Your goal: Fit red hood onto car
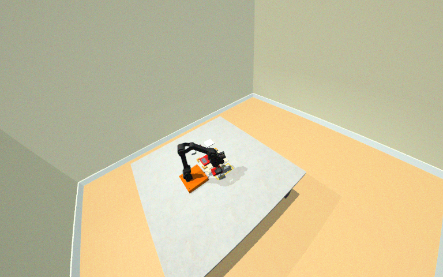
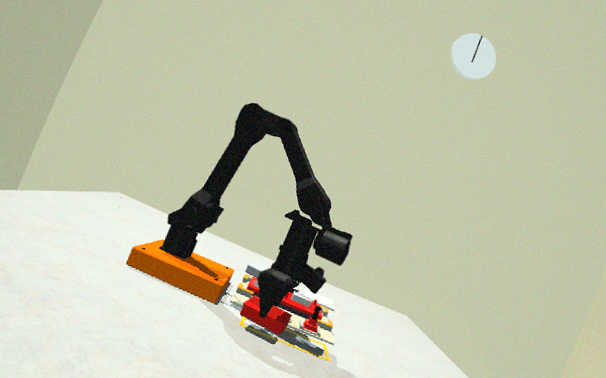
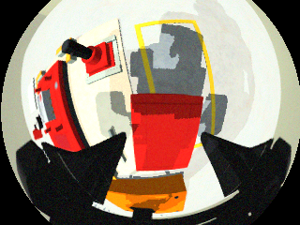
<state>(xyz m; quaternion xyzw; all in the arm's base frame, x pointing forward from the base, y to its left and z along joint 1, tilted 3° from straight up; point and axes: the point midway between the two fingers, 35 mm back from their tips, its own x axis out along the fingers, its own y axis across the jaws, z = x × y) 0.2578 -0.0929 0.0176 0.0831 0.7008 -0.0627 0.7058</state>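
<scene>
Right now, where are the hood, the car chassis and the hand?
hood [image 3: 164, 130]: wrist view, middle of its flat red roof.
car chassis [image 3: 55, 112]: wrist view, red body at left.
hand [image 3: 164, 146]: wrist view, midway between the open fingertips, astride the hood.

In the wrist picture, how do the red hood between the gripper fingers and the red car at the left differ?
The hood is a plain red block lying centred under the open gripper, inside a yellow outline; the car sits off to the left on a pale jig. The hood's top looks bare, while the car shows a grey part on it. The hood appears larger, being nearer the camera. Both are red.
</scene>
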